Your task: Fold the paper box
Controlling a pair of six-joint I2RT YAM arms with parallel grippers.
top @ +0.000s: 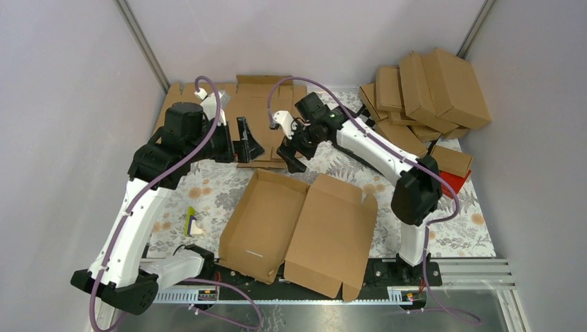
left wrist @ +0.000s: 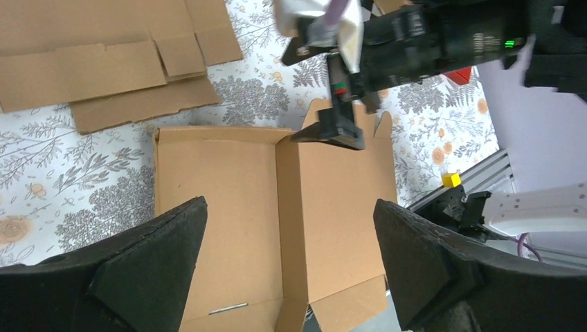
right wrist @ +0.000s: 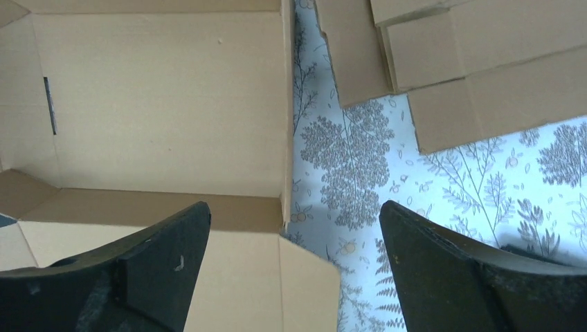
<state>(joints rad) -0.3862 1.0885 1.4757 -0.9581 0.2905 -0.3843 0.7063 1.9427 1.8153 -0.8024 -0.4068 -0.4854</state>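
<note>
Box sits at near bench edge: left half a tray w/ walls up, right half flat. L gripper and R gripper past its far edge, jaws wide apart, empty. Wrist views cut off box's corners.

The right gripper spreads its two black fingers wide at the bottom corners, holding nothing. Above left sits the open box, a narrow slot in its brown inside. Flat cardboard sheets overlap top right on a leaf-printed cloth.
</note>
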